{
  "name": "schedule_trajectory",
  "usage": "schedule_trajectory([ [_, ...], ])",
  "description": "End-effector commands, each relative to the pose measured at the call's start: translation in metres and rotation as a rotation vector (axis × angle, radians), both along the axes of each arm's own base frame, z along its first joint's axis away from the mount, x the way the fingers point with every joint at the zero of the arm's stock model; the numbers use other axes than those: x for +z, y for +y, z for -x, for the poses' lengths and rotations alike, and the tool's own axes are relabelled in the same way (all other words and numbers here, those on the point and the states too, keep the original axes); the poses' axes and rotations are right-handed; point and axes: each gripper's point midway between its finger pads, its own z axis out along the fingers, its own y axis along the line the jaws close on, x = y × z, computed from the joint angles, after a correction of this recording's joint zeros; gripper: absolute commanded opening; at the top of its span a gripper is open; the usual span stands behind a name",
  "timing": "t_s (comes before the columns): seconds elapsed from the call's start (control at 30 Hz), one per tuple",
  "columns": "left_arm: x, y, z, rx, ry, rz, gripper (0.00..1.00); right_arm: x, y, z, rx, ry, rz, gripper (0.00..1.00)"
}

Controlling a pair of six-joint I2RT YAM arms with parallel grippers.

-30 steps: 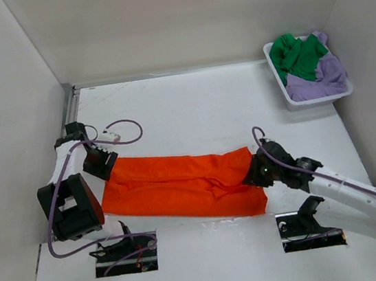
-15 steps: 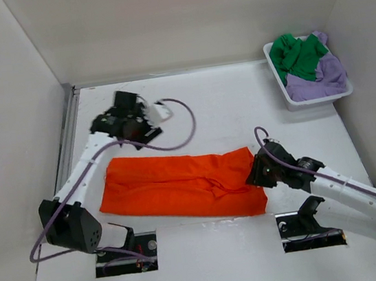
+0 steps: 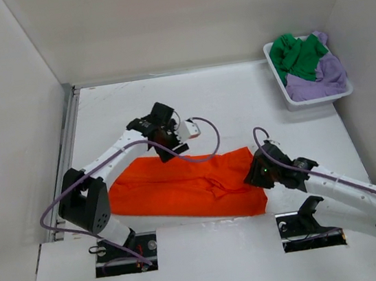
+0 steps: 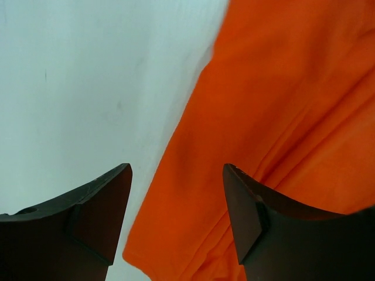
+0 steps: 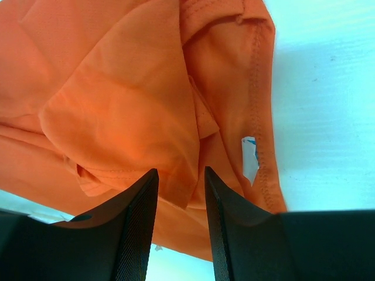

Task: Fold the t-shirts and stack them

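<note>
Above the bright orange cloth t-shirt [image 3: 181, 190], your left gripper [image 4: 176, 170] has swung in, fingers spread; right gripper [image 5: 180, 171] at its right end, grip unclear. White table [image 3: 238, 99], white walls [image 3: 179, 24].

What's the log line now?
orange shirt: flat, partly folded | left gripper: open over far edge | right gripper: open at right end | basket: green shirt, lavender shirt
</note>
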Motion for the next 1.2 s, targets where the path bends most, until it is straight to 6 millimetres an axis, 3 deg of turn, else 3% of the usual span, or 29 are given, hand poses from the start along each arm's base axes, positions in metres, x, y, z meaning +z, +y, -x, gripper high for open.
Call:
schedule_trajectory([
  [0.0,0.004,0.049,-0.024,0.175,-0.065,-0.005,0.63,0.005,0.011,-0.007,-0.026,-0.024,-0.052,0.42],
  [0.17,-0.009,0.132,-0.052,0.416,-0.085,-0.057,0.63,0.001,0.015,-0.004,-0.014,0.012,-0.054,0.41],
  [0.3,-0.009,0.167,-0.057,0.523,-0.076,-0.049,0.63,-0.001,0.021,0.0,0.003,0.043,-0.066,0.33],
  [0.67,-0.003,0.189,-0.063,0.577,-0.105,-0.042,0.64,0.003,0.029,0.007,0.024,0.076,-0.085,0.0],
  [1.0,-0.007,0.235,-0.069,0.664,-0.105,-0.071,0.64,0.029,0.031,0.038,0.047,0.099,-0.095,0.0],
  [1.17,-0.018,0.254,-0.067,0.704,-0.079,-0.095,0.64,0.015,0.031,0.049,0.052,0.142,-0.095,0.01],
])
